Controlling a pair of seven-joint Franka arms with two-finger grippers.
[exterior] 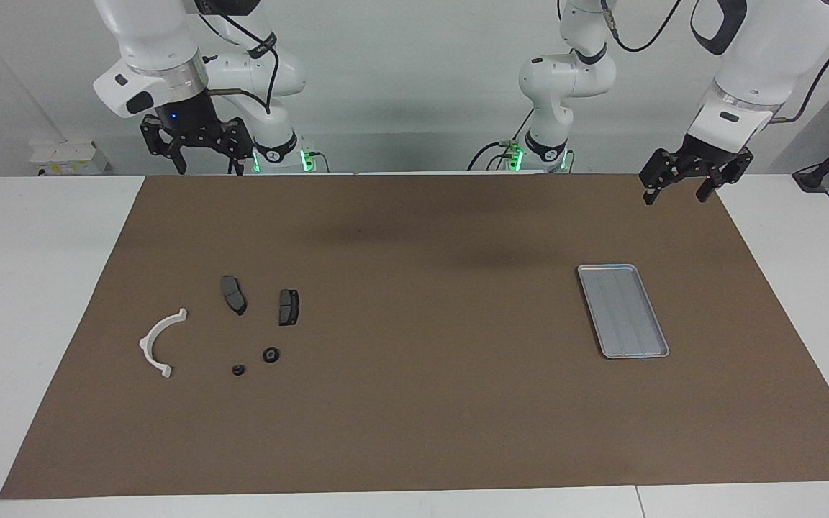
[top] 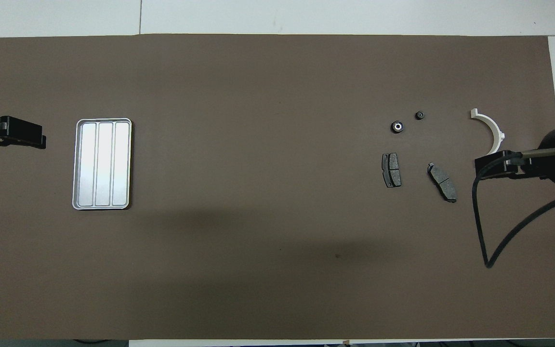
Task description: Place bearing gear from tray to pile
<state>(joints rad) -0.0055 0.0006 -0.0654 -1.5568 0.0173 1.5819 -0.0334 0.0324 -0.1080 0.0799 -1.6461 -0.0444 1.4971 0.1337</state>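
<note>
The silver ribbed tray (exterior: 623, 311) lies empty on the brown mat toward the left arm's end; it also shows in the overhead view (top: 101, 164). The pile lies toward the right arm's end: a white semicircular bracket (exterior: 147, 344) (top: 494, 126) and two dark brake pads (exterior: 233, 294) (exterior: 288, 307). A small black round bearing gear (exterior: 271, 355) (top: 397, 126) lies on the mat beside the pads, with a smaller round black part (exterior: 238, 370) (top: 419, 115) next to it. My left gripper (exterior: 675, 198) hangs open and empty in the air. My right gripper (exterior: 209, 170) hangs open and empty too.
The brown mat (exterior: 414, 403) covers most of the white table. Both arms wait, raised above the mat's left and right sides. In the overhead view the right gripper (top: 494, 166) and its black cable (top: 480, 226) overlap one end of the bracket.
</note>
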